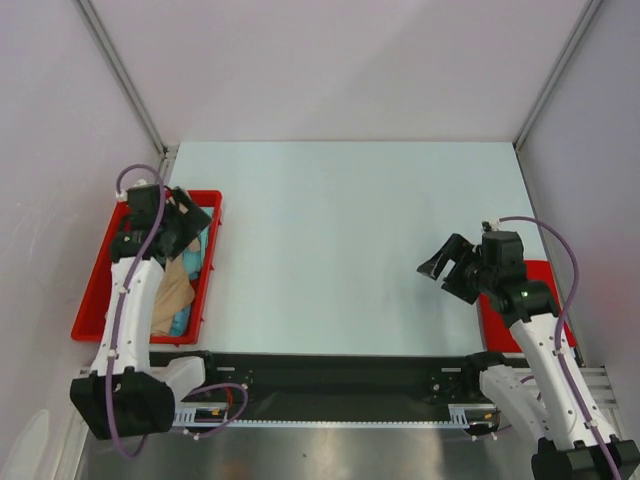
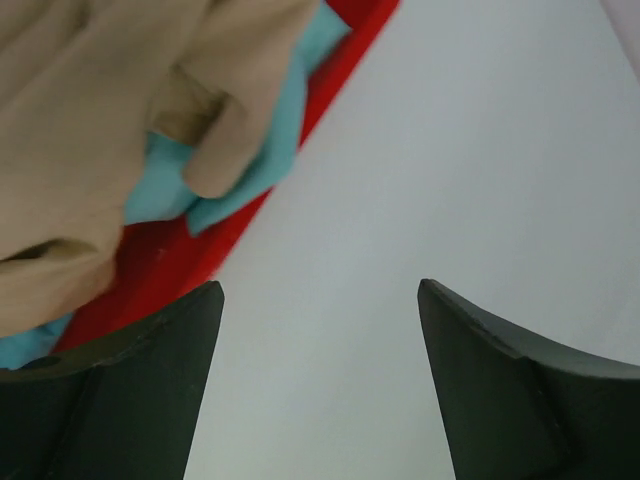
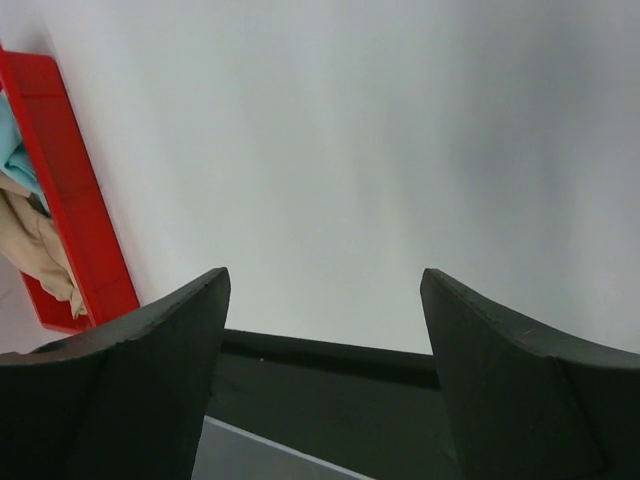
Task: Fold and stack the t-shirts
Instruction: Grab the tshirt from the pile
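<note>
A tan-beige t-shirt (image 1: 172, 288) lies crumpled on a teal t-shirt (image 1: 183, 318) in the red tray (image 1: 95, 298) at the left. In the left wrist view the tan shirt (image 2: 90, 110) covers most of the teal shirt (image 2: 285, 120). The dark grey t-shirt is not in view. My left gripper (image 1: 192, 222) is open and empty above the tray's far end; its fingertips (image 2: 205, 300) frame bare table. My right gripper (image 1: 450, 268) is open and empty above the table at the right. The right wrist view shows the tan shirt (image 3: 35, 250) far off.
A flat red mat (image 1: 535, 300) lies at the right edge, partly under my right arm. A black rail (image 1: 330, 375) runs along the table's near edge. Grey walls enclose the table (image 1: 340, 230) on three sides.
</note>
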Controlling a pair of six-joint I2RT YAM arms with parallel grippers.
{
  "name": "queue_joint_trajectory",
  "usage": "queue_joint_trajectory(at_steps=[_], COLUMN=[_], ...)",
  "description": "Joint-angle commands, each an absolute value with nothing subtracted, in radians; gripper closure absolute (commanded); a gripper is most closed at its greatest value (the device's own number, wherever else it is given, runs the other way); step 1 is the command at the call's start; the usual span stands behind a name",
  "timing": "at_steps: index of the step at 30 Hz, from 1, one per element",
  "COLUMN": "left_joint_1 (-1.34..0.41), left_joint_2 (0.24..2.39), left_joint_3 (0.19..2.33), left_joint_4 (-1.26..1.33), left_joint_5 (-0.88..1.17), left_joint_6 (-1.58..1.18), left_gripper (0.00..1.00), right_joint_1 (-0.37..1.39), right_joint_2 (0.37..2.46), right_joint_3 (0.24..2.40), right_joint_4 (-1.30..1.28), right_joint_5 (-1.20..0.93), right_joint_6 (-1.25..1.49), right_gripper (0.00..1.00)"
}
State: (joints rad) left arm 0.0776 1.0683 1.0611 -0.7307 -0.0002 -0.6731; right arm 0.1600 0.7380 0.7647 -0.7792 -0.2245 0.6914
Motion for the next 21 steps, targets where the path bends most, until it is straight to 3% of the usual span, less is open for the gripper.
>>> queue_joint_trajectory(at_steps=[1,7,10,12,14,19,20,21], left_joint_1=[0.187,0.267,0.267,0.267,0.267,0.267,0.267,0.267], left_joint_2=[1.141,1.360,1.462,1.518,1.572,1.543,1.548,1.552], left_joint_3=[1.118,1.181,1.238,1.296,1.324,1.290,1.293,1.296], left_joint_4=[-0.802,-0.684,-0.675,-0.713,-0.767,-0.753,-0.759,-0.762], left_joint_5=[-0.036,0.026,-0.049,-0.119,-0.185,-0.254,-0.267,-0.279], left_joint_6=[-0.586,-0.457,-0.394,-0.371,-0.371,-0.365,-0.367,-0.365], left_gripper=[0.16,0.18,0.29,0.42,0.46,0.39,0.26,0.20], right_joint_1=[0.179,0.265,0.290,0.298,0.299,0.295,0.293,0.291], right_joint_2=[0.764,0.790,0.790,0.787,0.787,0.811,0.819,0.825], right_joint_3=[0.831,0.856,0.851,0.847,0.845,0.865,0.867,0.865], right_joint_4=[-0.822,-0.851,-0.841,-0.831,-0.827,-0.839,-0.844,-0.845], right_joint_5=[-0.279,-0.235,-0.236,-0.233,-0.227,-0.219,-0.218,-0.221], right_joint_6=[0.621,0.551,0.535,0.532,0.532,0.531,0.529,0.532], right_gripper=[0.18,0.18,0.17,0.17,0.17,0.16,0.16,0.15])
